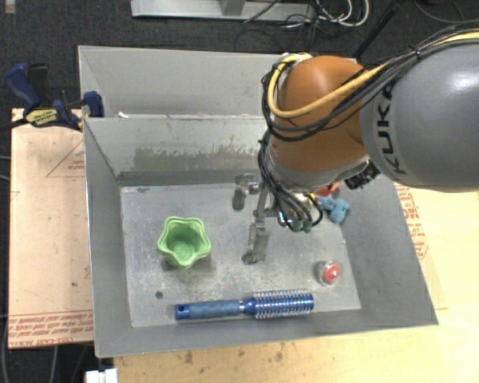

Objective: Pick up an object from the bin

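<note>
Grey bin point(184, 146), one green cup point(184, 242), one blue brush point(243, 306), one red ball point(329, 274)

The fluted cup point(184, 242) is light green, the hairbrush point(243, 306) blue, the round thing point(329, 274) red, the bin point(105, 214) plain grey.

Even, fairly bright light falls from above on the grey bin point(104, 214), throwing only soft, short shadows beside the green cup point(184, 242) and blue brush point(243, 306), while a mild sheen glints on the arm's orange cover point(315, 102).
</note>
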You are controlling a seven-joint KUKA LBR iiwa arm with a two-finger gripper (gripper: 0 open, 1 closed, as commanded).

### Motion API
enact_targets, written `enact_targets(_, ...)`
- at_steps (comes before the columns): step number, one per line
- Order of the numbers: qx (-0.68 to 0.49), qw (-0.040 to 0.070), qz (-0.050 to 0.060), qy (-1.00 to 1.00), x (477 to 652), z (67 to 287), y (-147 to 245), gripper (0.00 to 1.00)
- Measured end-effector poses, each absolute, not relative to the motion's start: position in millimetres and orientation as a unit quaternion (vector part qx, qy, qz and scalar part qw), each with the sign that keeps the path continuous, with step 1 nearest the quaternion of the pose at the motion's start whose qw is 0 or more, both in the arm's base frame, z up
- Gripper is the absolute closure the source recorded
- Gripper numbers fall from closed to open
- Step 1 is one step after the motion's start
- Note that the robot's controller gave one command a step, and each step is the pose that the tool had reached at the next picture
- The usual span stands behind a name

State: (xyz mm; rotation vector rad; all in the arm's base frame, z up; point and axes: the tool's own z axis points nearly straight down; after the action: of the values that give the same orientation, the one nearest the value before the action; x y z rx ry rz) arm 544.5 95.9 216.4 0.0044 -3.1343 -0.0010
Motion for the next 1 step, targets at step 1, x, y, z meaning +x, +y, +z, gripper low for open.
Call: enact_targets(1, 0.015, 0.001, -0.001, -1.0, 521.6, 70.4, 191.4, 0.0)
